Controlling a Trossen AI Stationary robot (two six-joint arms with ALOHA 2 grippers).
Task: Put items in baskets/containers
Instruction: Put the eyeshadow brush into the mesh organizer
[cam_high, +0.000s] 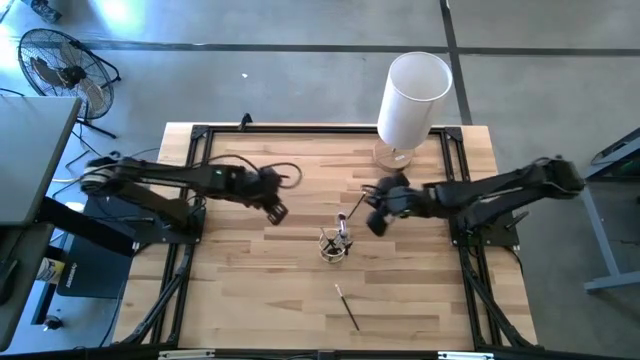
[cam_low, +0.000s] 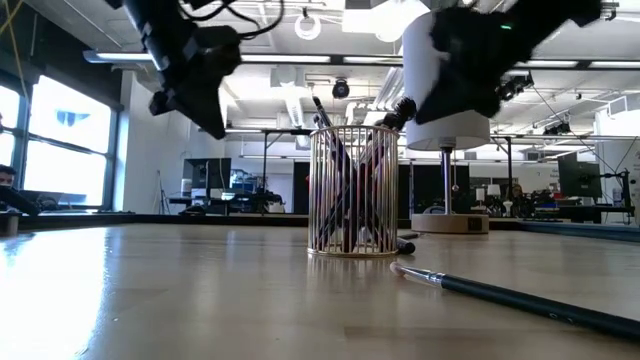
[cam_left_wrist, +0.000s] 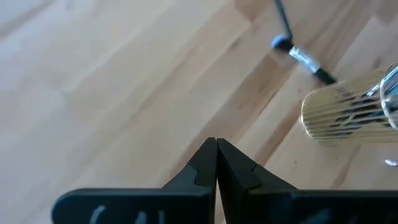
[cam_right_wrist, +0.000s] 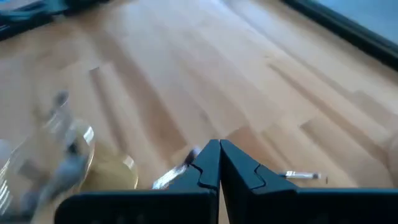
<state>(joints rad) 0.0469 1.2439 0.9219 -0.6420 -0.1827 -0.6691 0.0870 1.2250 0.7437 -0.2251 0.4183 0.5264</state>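
Wooden bench (cam_high: 250, 290) is being viewed from above. Left gripper (cam_high: 277, 211) is being held above the bench, left of the cup, its fingers pressed together on nothing. Gold metal wire cup (cam_high: 335, 246) is being seen standing upright near the bench's middle, with several makeup brushes (cam_low: 345, 175) leaning inside it. One loose brush (cam_high: 347, 306) is lying flat on the bench nearer the front edge, apart from the cup. Right gripper (cam_high: 377, 222) is being held just right of the cup, fingers likewise closed and empty. Tall white cylinder (cam_high: 411, 97) is standing at the far edge.
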